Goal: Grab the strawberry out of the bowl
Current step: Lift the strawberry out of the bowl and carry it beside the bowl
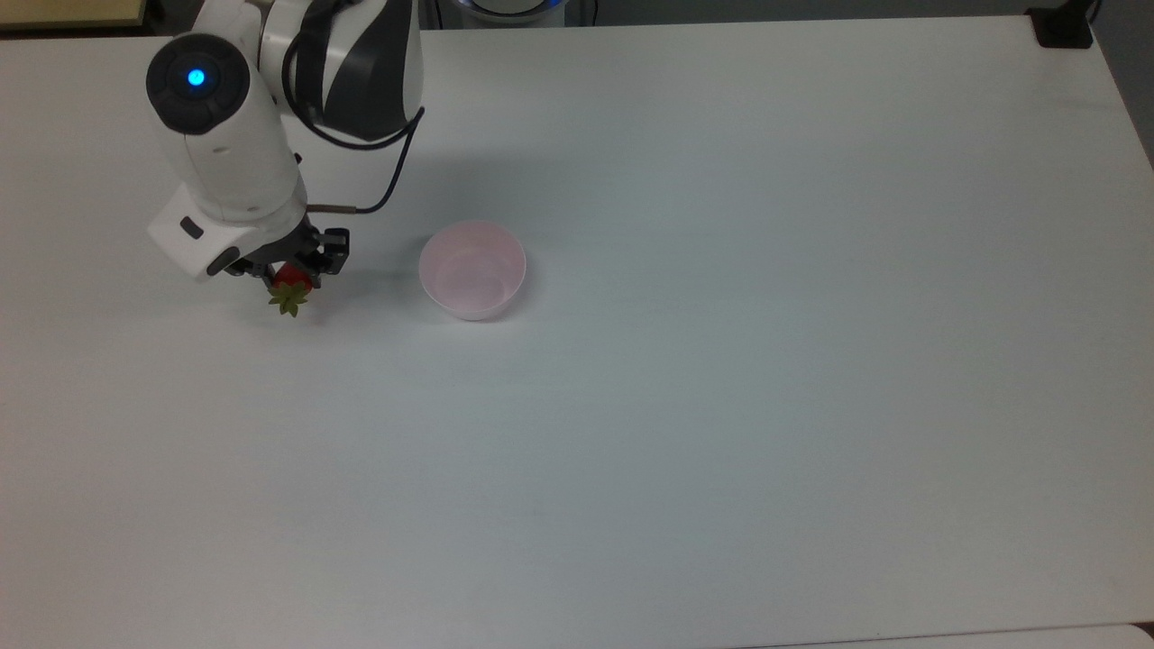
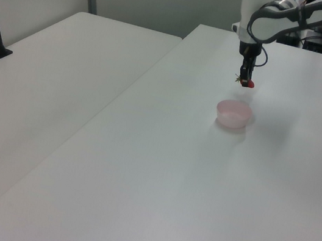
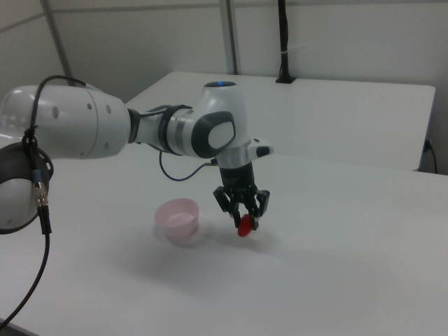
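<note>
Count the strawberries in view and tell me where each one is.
1. The strawberry is held in the gripper, lifted off the table, to the top view's left of the empty bowl. No spot looks able to hide another.
</note>
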### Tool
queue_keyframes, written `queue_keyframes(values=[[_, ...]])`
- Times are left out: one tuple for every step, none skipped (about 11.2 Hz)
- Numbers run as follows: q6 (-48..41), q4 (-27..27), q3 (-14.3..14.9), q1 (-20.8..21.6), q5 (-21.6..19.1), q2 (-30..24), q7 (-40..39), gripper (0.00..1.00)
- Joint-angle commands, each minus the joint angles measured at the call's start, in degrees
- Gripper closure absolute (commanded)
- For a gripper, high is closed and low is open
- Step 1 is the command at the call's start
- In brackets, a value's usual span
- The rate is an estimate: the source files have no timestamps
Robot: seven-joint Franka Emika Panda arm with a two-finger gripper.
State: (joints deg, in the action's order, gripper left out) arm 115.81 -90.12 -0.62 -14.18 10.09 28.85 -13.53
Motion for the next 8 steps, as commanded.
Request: queue_keyframes(values=[[3.01, -0.23, 1.32, 0.30, 1.77, 1.03, 7.20, 0.53], [2.49, -0.23, 1.32, 0.21, 1.60, 0.34, 7.38, 0.23], [2.40, -0.23, 1.32, 0.21, 1.42, -0.80, 7.30, 0.10], [2.05, -0.23, 1.24, 0.47, 1.42, -2.47, 7.12, 0.08], [0.57, -0.23, 1.06, 0.99, 1.16, -3.96, 7.29, 0.00], [-2.23, -0.05, 0.54, 1.09, 1.07, -5.54, 7.29, 0.00], [-4.26, -0.14, 0.27, 2.74, 0.81, -7.99, 7.56, 0.00], [-8.19, 0.04, 0.18, 4.93, 0.81, -10.11, 8.08, 0.00]])
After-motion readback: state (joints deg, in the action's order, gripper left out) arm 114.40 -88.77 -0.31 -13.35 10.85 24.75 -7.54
